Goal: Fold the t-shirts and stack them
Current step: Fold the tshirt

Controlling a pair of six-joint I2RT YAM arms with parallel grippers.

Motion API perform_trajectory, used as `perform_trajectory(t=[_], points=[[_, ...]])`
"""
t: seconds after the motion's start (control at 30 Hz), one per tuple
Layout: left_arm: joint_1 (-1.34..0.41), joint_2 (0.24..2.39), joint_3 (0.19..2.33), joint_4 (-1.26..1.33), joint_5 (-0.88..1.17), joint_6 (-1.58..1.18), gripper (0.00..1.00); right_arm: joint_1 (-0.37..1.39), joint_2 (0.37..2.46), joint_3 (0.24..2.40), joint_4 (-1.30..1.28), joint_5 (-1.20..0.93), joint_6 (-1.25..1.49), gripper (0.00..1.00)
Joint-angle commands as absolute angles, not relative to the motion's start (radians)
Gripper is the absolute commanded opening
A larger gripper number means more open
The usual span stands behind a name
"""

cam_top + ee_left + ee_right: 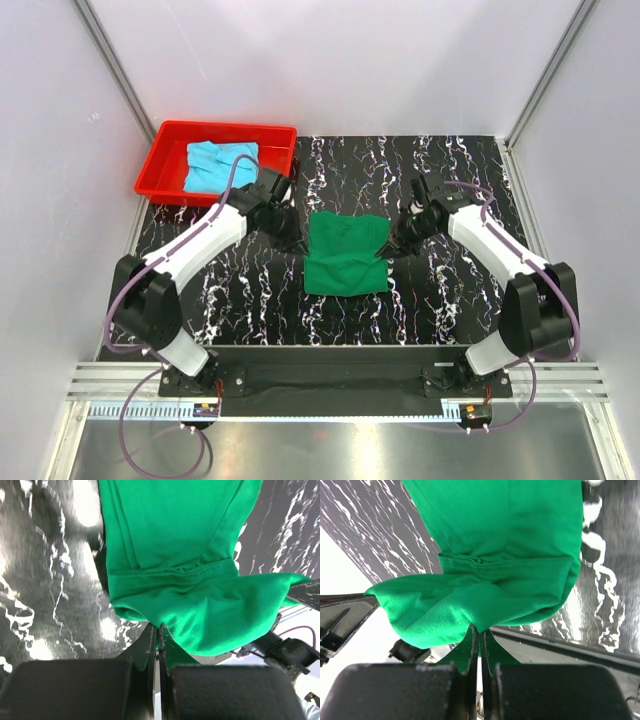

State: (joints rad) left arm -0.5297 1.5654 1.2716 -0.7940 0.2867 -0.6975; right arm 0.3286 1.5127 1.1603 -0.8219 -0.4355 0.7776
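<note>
We have the green t-shirt [345,258] slung between the left gripper [159,629] and the right gripper [479,629], each pinched shut on one corner, likely to carry that edge over evenly, while the blue t-shirt [220,165] lies in the red tray [230,125] beyond the left one.

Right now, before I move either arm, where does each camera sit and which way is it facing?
Top external: above and behind the arms, looking down at the table, green t-shirt, red tray with the blue t-shirt; both arms and bases show.
Left wrist: on the left arm, looking along its shut left gripper at the pinched green cloth.
Right wrist: on the right arm, looking along the shut right gripper at the same shirt.
Shared: both wrist views show the green t-shirt, from opposite sides.
</note>
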Motion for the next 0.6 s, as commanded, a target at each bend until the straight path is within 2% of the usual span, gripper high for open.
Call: perform_trajectory(t=[0.0, 0.57], points=[[-0.511, 1.598, 1.370, -0.770, 0.342, -0.650, 0.00, 0.302, 1.563, 1.245, -0.827, -0.482, 0.715, 0.00], [-0.419, 1.825, 1.611, -0.718, 0.357, -0.612, 0.00, 0.172, 1.798, 1.422, -0.756, -0.614, 0.684, 0.00]])
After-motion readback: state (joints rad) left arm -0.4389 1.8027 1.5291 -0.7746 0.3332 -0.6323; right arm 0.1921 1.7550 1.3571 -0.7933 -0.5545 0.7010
